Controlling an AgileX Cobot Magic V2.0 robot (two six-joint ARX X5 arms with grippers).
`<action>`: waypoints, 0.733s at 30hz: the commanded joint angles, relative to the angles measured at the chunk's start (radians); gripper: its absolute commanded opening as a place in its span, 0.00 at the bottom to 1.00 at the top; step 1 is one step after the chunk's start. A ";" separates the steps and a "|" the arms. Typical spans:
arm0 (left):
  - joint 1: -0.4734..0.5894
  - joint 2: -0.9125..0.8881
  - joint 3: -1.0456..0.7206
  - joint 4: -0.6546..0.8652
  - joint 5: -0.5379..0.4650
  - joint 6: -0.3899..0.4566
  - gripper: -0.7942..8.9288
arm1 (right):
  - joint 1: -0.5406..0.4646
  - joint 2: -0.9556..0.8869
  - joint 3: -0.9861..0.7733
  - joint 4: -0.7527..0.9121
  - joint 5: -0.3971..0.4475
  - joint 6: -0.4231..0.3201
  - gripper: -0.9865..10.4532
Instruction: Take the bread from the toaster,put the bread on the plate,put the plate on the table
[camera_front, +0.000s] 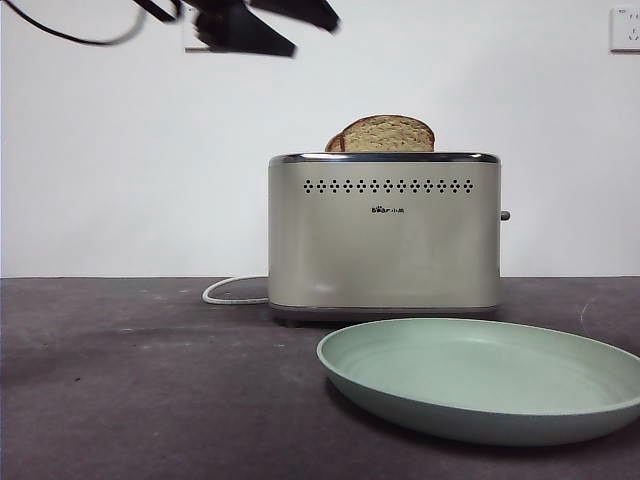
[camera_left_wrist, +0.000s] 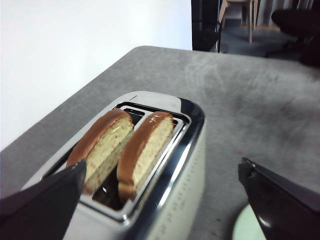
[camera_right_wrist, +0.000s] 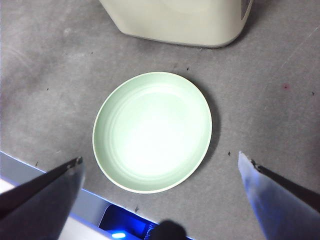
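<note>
Left wrist view: left pincer (camera_left_wrist: 160, 200) spread wide, empty, above boxy cream-beige toaster (camera_left_wrist: 165, 200) on dark grey counter (camera_left_wrist: 250, 100). Two slices in slots; the light tan speckled bread slice (camera_left_wrist: 150, 150) nearer one pale mint-green round plate (camera_right_wrist: 152, 131). Right pincer (camera_right_wrist: 160, 192) apart over plate. Advice: straddle only that slice, close on its faces, lift straight.
</note>
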 joint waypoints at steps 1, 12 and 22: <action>-0.016 0.049 0.012 0.047 -0.013 0.050 0.63 | 0.002 0.004 0.000 0.008 -0.001 0.000 0.68; -0.039 0.182 0.012 0.205 -0.051 0.060 0.55 | 0.002 0.005 0.000 0.007 -0.001 0.002 0.66; -0.039 0.226 0.012 0.264 -0.052 0.058 0.53 | 0.002 0.005 0.000 0.007 -0.001 0.008 0.66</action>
